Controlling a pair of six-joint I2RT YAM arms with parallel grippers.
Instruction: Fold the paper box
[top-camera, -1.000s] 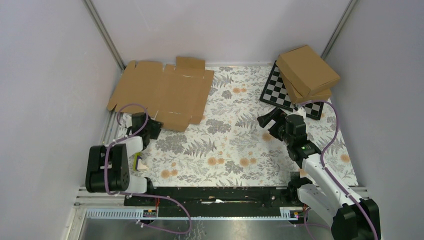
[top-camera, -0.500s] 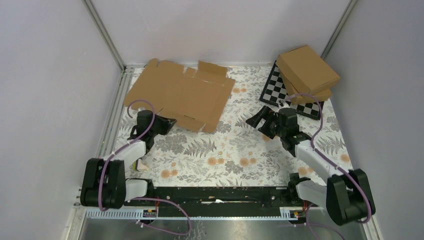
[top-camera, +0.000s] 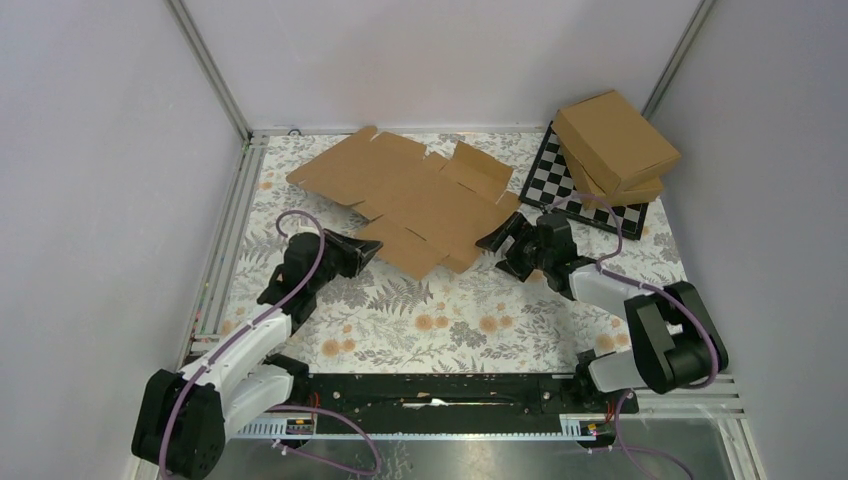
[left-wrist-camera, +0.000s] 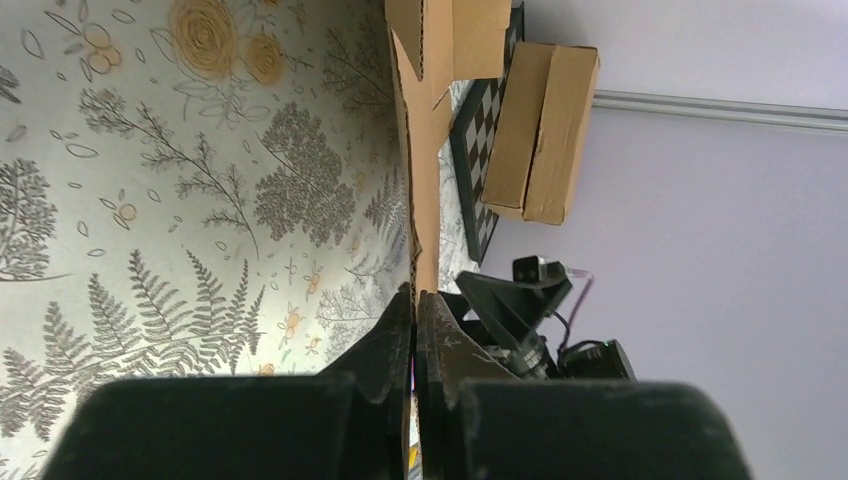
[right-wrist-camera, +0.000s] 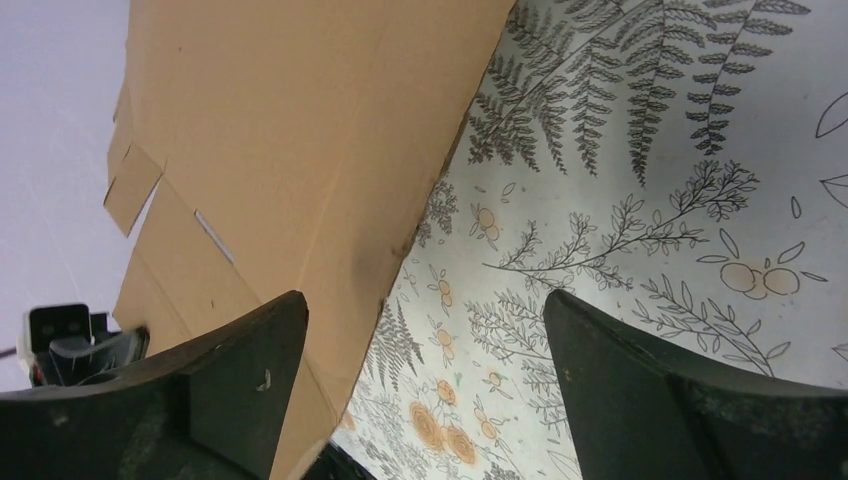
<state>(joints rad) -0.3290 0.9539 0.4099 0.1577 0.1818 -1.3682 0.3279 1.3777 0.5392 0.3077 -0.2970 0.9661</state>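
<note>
The paper box (top-camera: 410, 195), an unfolded brown cardboard blank with its flaps spread, lies askew across the upper middle of the top view on the floral-patterned bench (top-camera: 450, 310). The left end effector (left-wrist-camera: 413, 300) is clamped tight on the box's lower-left edge. The right end effector (right-wrist-camera: 425, 310) stands wide at the box's lower-right edge with the cardboard reaching into its gap. Two closed cardboard boxes (top-camera: 615, 140) are stacked on a checkerboard (top-camera: 560, 185) at the upper right, apart from the blank.
</note>
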